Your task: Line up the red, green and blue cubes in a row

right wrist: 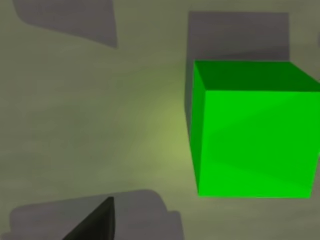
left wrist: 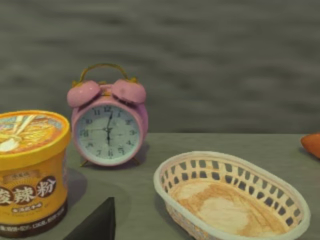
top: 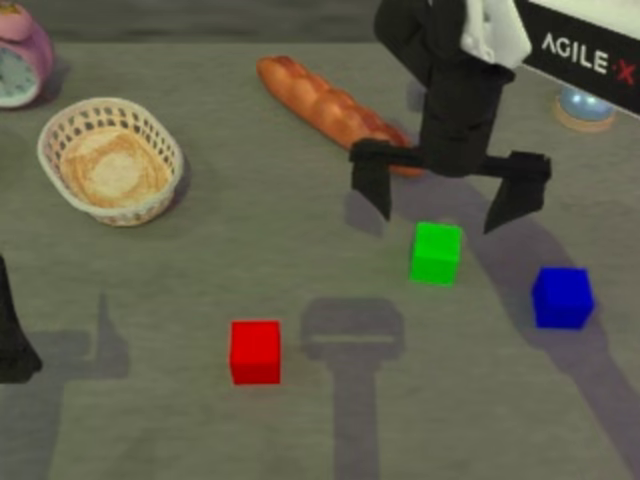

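The green cube (top: 436, 253) (right wrist: 252, 132) rests on the table right of centre. Right and a little nearer the front is the blue cube (top: 562, 297). Left of centre, near the front, lies the red cube (top: 255, 351). My right gripper (top: 445, 212) hangs open just behind and above the green cube, its two black fingers spread wide with nothing between them. Only one fingertip (right wrist: 95, 222) shows in the right wrist view. My left arm (top: 12, 340) stays parked at the left edge; a single dark fingertip (left wrist: 95, 225) shows in its wrist view.
A braided bread loaf (top: 325, 100) lies at the back behind the right gripper. A white wicker basket (top: 65, 125) (left wrist: 235, 165) stands back left, a pink alarm clock (top: 20, 55) (left wrist: 107, 127) at the far back left corner, a yellow noodle tub (left wrist: 30, 170) beside it. A small bell (top: 585, 105) sits back right.
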